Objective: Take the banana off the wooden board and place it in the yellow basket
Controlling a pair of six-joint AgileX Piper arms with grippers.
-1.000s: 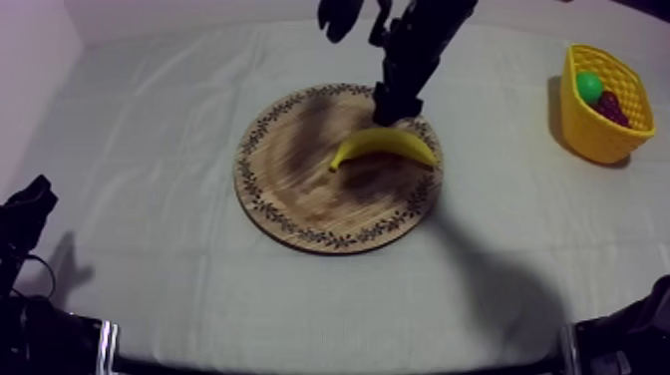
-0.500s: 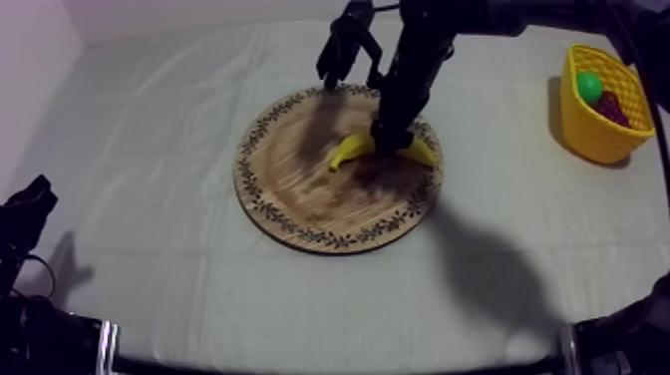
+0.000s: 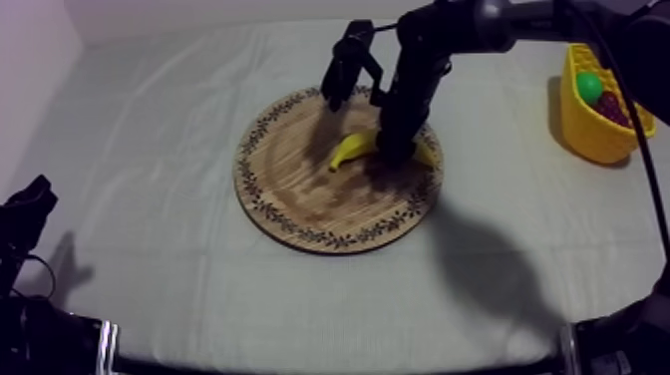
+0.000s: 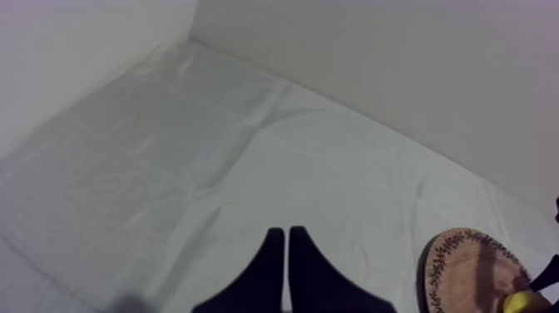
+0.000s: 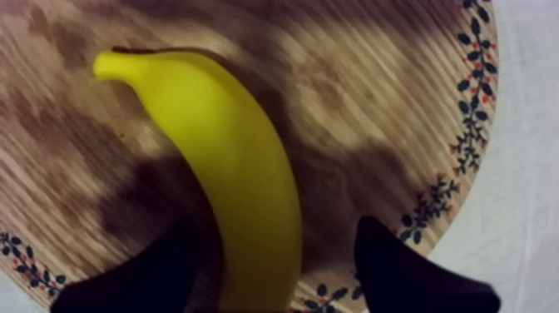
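Desk (image 3: 150, 150) under a grey-white cloth. The round wooden board (image 3: 299, 189) with its patterned rim lies about mid-desk.

The banana (image 3: 351, 150) lies flat on the board's right half, toward the far side. Its stem end points left and its other end is close to the right rim.

The right arm comes in from the far right, and the right gripper (image 3: 396, 150) is down over the banana's middle. From the right wrist, the right gripper (image 5: 279, 241) is spread wide, one black finger on each side of the banana (image 5: 233, 158). Bare board (image 5: 374, 100) shows between the fruit and one finger. The other finger is just beside the fruit; I cannot tell whether it touches.

The yellow basket (image 3: 603, 130) stands at the far right of the desk, well apart from the board. It holds a green fruit (image 3: 589, 87) and a dark red fruit (image 3: 610, 108).

The left gripper (image 3: 25, 214) sits low at the near left. From the left wrist, the left gripper (image 4: 287, 241) has its fingers pressed together into a narrow wedge with nothing between them, over bare cloth. The board's edge (image 4: 466, 270) and a bit of banana (image 4: 524, 301) lie beyond it.
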